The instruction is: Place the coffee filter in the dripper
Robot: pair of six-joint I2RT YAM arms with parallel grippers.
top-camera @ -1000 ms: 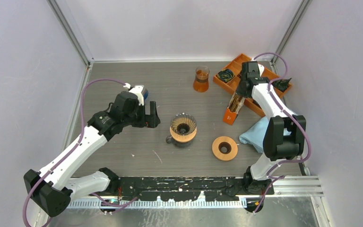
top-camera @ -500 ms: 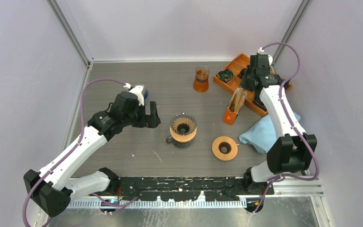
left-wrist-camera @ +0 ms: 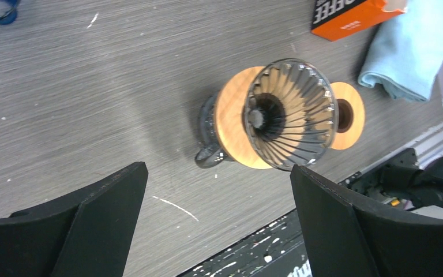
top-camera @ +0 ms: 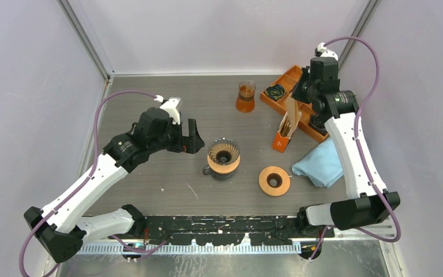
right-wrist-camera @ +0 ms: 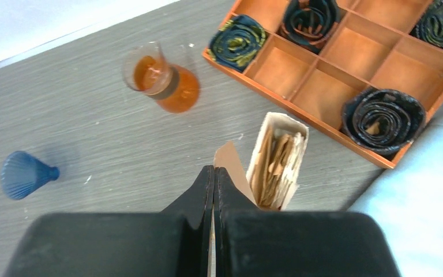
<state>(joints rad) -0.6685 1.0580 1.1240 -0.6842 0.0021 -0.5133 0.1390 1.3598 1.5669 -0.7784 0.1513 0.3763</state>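
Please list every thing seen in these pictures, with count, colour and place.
dripper: one, clear glass with wooden collar, table centre
wooden ring: one, light brown, right of dripper
cloth: one, light blue, near right
filter box: one, orange, beside tray
coffee filter: one, brown, in the right pincer
carafe: one, amber glass, far centre
tray: one, orange, far right
coils: four, dark, in tray compartments
fluted cone: one, blue, left of carafe
left pincer: one, black, open, left of dripper
right pincer: one, black, shut on coffee filter

Bright, diffuse light with sharp detail. The dripper (left-wrist-camera: 288,115) casts a faint, soft shadow to its left.
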